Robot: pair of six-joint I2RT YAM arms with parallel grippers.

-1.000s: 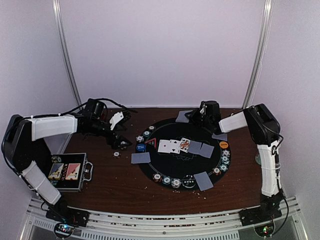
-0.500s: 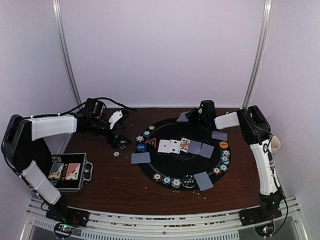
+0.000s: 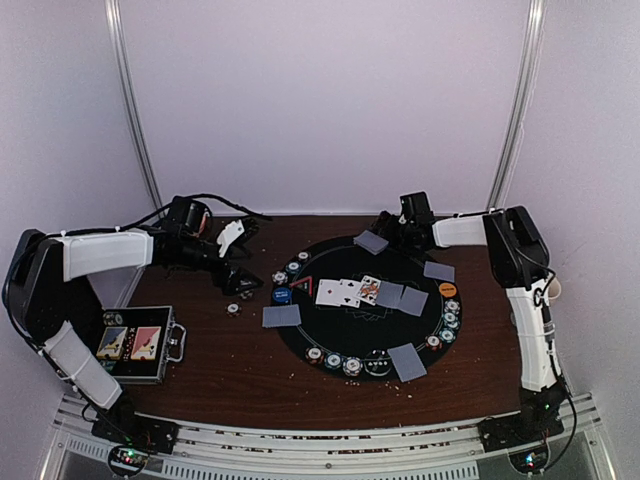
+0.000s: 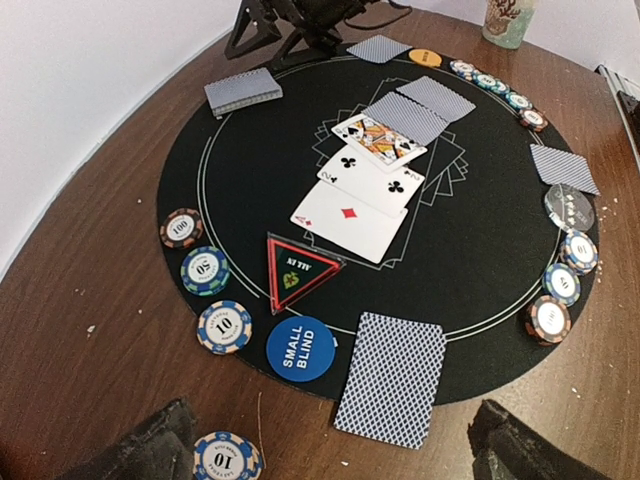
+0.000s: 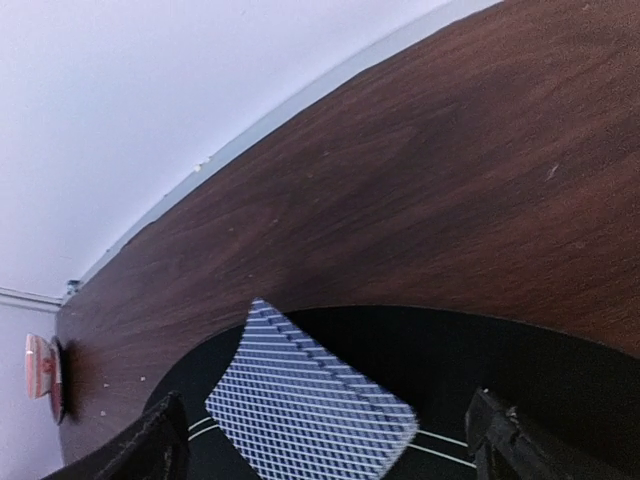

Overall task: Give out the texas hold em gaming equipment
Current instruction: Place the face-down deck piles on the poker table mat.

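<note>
At the far edge of the mat [image 5: 520, 360], the right gripper [image 5: 330, 445] is wide open over the card pile [image 5: 305, 395], and moving off low could scatter it.

Smooth cards [image 4: 350, 215] lie on matt mat [image 4: 250, 180] (wooden table [image 4: 100, 250]).

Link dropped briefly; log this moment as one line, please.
right pincer: open, at card deck | deck: resting on far edge of mat | left pincer: open, empty

pale lilac walls [image 3: 320, 100], dark wooden table [image 3: 230, 370]
</note>
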